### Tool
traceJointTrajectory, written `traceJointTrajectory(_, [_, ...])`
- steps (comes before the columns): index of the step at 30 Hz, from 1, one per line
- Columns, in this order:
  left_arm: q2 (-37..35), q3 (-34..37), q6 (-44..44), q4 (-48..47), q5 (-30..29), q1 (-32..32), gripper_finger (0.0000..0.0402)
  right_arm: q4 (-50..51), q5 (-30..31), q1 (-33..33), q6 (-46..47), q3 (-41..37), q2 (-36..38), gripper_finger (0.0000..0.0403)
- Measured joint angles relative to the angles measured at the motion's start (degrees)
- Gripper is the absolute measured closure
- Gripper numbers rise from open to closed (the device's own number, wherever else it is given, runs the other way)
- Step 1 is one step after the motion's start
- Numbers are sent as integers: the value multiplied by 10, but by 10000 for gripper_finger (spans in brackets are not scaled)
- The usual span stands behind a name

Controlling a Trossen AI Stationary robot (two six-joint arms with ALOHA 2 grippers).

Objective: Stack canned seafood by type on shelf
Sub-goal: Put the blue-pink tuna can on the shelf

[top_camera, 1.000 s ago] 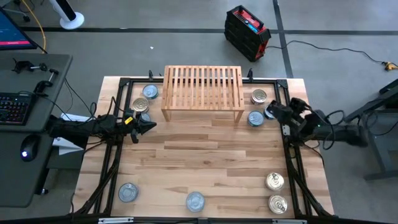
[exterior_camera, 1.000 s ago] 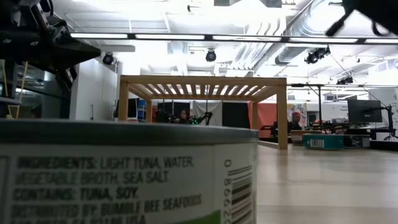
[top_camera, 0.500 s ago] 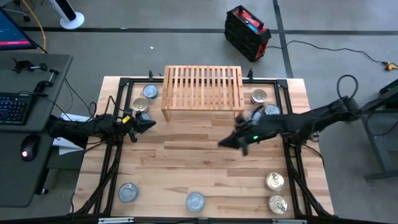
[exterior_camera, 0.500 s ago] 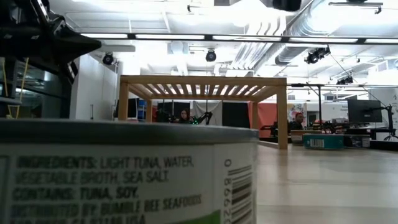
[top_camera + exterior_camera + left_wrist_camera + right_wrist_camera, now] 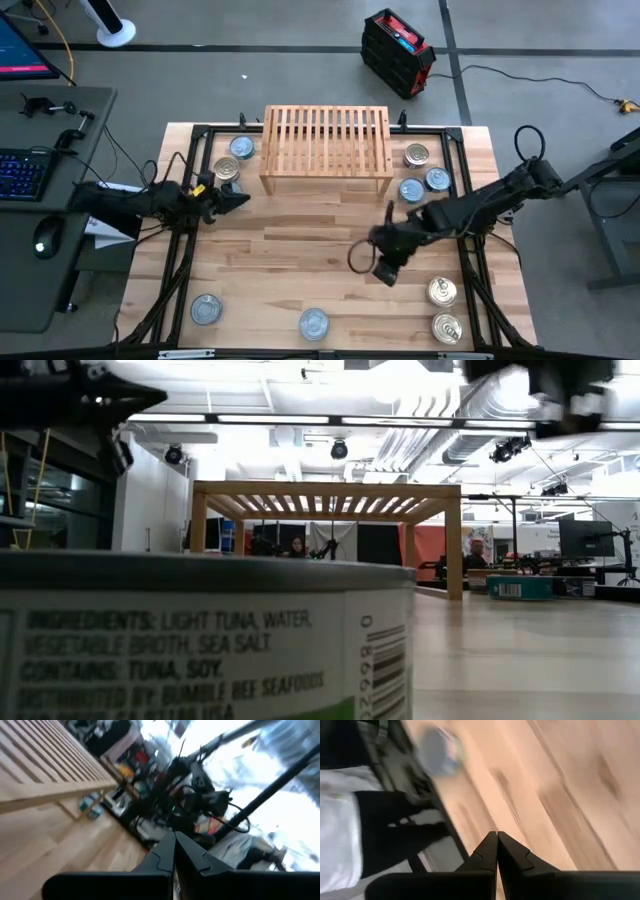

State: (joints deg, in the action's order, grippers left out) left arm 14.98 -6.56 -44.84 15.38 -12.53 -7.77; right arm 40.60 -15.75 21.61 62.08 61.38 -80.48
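**Canned seafood spread round the surface, shelf top bare**

The canned seafood lies in scattered groups on the plank surface (image 5: 300, 240). Three tins (image 5: 234, 157) sit just beside the left end of the shelf (image 5: 326, 140), two silvery-blue, one gold-toned. Three more (image 5: 422, 175) cluster by the shelf's right end. Two silvery-blue tins (image 5: 260, 315) lie near the front edge at left and centre, and two gold-lidded ones (image 5: 444, 308) sit at the front right corner. In the low view, one tin (image 5: 200, 640) stands right up against the camera, its label reading light tuna.

The left claw (image 5: 240, 200) hangs just in front of the left group of tins, its fingers pressed together on nothing. The right claw (image 5: 383, 269) hovers over bare planks right of centre, well apart from any tin, also pressed together and holding nothing.
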Motion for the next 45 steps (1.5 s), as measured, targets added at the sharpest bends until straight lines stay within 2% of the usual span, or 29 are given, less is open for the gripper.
traceJointTrajectory(5, [201,-105,72,-3,19,-27,401,31,-65,49,155,-95,51,402])
traceJointTrajectory(10, [415,-245,184,-58,111,-32,401,31,-137,120,287,-161,82,403])
traceJointTrajectory(13, [503,-317,234,-78,144,-31,401,29,-148,158,333,-179,82,403])
traceJointTrajectory(17, [576,-378,278,-77,175,-31,401,30,-134,184,380,-202,81,403])
traceJointTrajectory(21, [608,-401,291,-72,176,-30,401,35,-105,196,416,-230,80,403])
traceJointTrajectory(30, [609,-400,243,-80,166,-19,401,5,-33,178,425,-247,81,403])
traceJointTrajectory(37, [609,-400,224,-104,139,-23,401,-110,123,102,375,-247,65,403])
traceJointTrajectory(41, [617,-389,224,-113,132,-26,401,-220,145,44,310,-246,9,403])
traceJointTrajectory(45, [631,-373,224,-101,116,-28,401,-349,158,-11,211,-211,-83,403])
